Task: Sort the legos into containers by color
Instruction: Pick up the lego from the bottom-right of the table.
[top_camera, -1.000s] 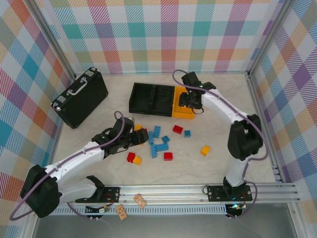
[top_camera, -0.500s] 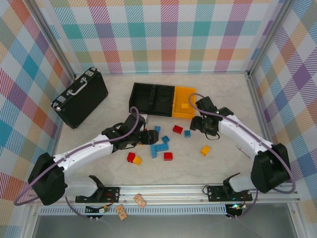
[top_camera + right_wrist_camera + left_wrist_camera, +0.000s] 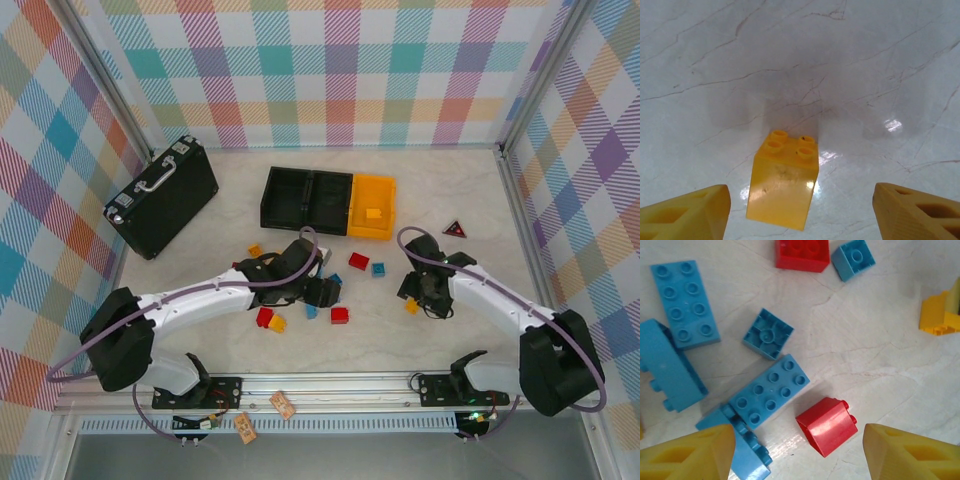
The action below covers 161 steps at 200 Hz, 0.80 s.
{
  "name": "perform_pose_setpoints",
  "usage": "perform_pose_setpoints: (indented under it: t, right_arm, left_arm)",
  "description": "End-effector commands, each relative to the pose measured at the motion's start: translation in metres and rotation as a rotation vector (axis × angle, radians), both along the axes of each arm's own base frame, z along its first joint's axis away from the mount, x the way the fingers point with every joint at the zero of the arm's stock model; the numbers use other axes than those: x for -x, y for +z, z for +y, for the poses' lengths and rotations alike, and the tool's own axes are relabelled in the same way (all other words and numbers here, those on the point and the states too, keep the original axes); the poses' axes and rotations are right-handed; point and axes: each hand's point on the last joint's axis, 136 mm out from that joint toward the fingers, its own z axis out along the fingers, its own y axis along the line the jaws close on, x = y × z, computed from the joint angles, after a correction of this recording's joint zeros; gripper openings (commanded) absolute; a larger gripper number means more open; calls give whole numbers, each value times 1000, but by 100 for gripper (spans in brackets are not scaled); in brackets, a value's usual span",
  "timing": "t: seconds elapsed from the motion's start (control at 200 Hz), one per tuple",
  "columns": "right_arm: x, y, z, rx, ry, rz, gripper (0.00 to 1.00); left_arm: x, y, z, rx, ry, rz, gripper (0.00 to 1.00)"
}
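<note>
R gripper (image 3: pixel 801 214) wide open over yellow lego (image 3: pixel 785 192), not touching (L gripper (image 3: pixel 798 452) open too, empty).

- Walls (image 3: pixel 340 70): plaid of blue, pink, orange, green and purple stripes on white
- Table (image 3: pixel 840 60): white with grey marble veins
- Two bins (image 3: pixel 285 200): black
- Third bin (image 3: pixel 385 200): yellow-orange
- Long brick (image 3: pixel 685 302): blue
- Square brick (image 3: pixel 826 426): red
- Lone brick (image 3: pixel 785 187): yellow
- Briefcase (image 3: pixel 165 195): black with a silver handle
- Triangle (image 3: pixel 455 229): dark with a red centre
- Arms (image 3: pixel 200 297): white with black joints and purple cables
</note>
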Motion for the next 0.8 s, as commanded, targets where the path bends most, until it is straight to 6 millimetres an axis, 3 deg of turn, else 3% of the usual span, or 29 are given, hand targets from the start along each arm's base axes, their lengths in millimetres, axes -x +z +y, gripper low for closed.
perform_pose_setpoints:
  t: [0.0, 0.23, 0.505, 0.67, 0.8]
  right_arm:
    - [-5, -9, 3, -19, -51, 2, 72]
    - [-10, -14, 6, -17, -32, 7, 51]
    - [-12, -12, 10, -21, 7, 13, 33]
    - [-20, 4, 14, -31, 39, -26, 29]
    - [-39, 32, 22, -38, 90, -87, 29]
  left_arm:
    - [2, 2, -9, -43, -52, -33, 68]
    - [6, -6, -16, -72, -65, -25, 67]
    - [3, -6, -18, -72, -56, -29, 67]
    - [1, -4, -16, -69, -32, -36, 67]
    - [-4, 1, -11, -53, 15, -49, 67]
